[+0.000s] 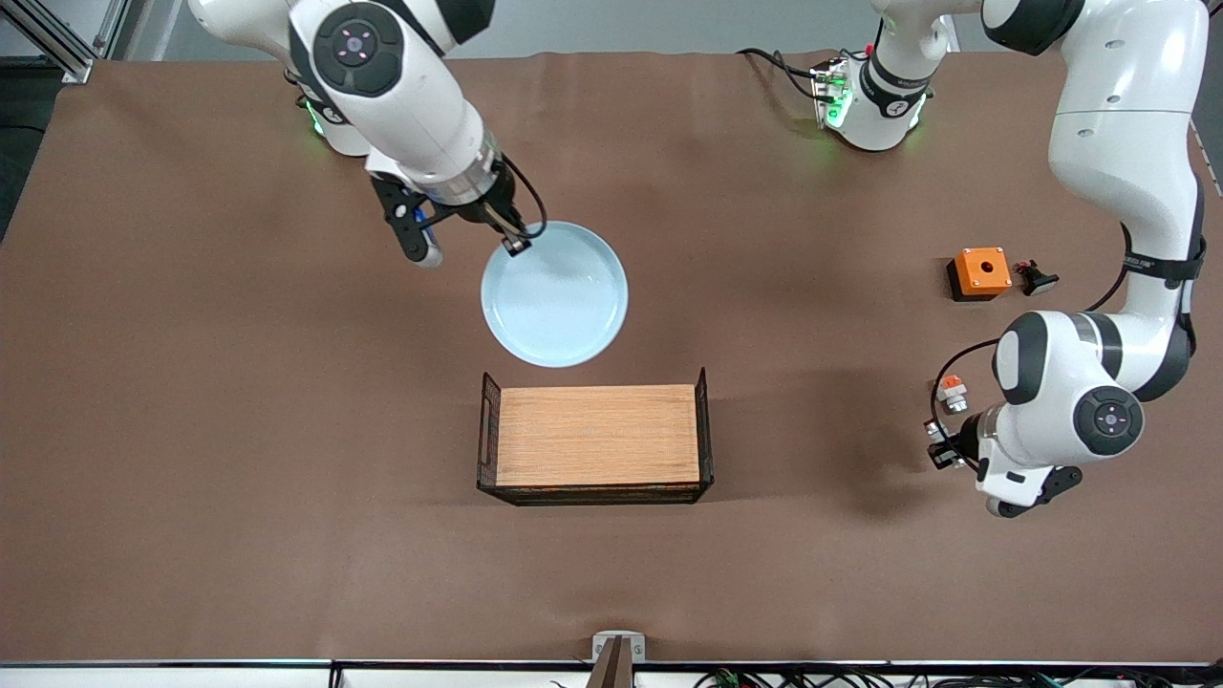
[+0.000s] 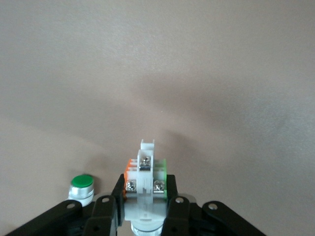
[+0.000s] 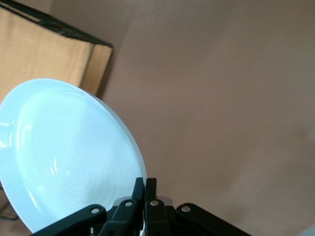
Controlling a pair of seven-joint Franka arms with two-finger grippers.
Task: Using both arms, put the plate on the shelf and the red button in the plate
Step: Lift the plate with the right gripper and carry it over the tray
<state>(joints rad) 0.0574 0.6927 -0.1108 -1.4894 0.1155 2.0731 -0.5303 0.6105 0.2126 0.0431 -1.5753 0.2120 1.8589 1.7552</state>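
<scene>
The right pincer (image 1: 514, 241) pinched the plate (image 1: 554, 293) by its rim; the left pincer (image 2: 146, 206) clamped the red button (image 2: 145, 184). Carrying the plate to the wooden tray (image 1: 596, 435) probably came next.

White arms, black joints, black cables, green base lights.

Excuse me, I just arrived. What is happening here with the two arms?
The right claw is shut on the rim of the pale-blue plate, holding it beside the wooden tray, which has nothing on it yet. The left claw is shut on a small push-button switch toward the left arm's end of the table. A green-capped button lies beside it, and an orange box sits farther from the front camera.
</scene>
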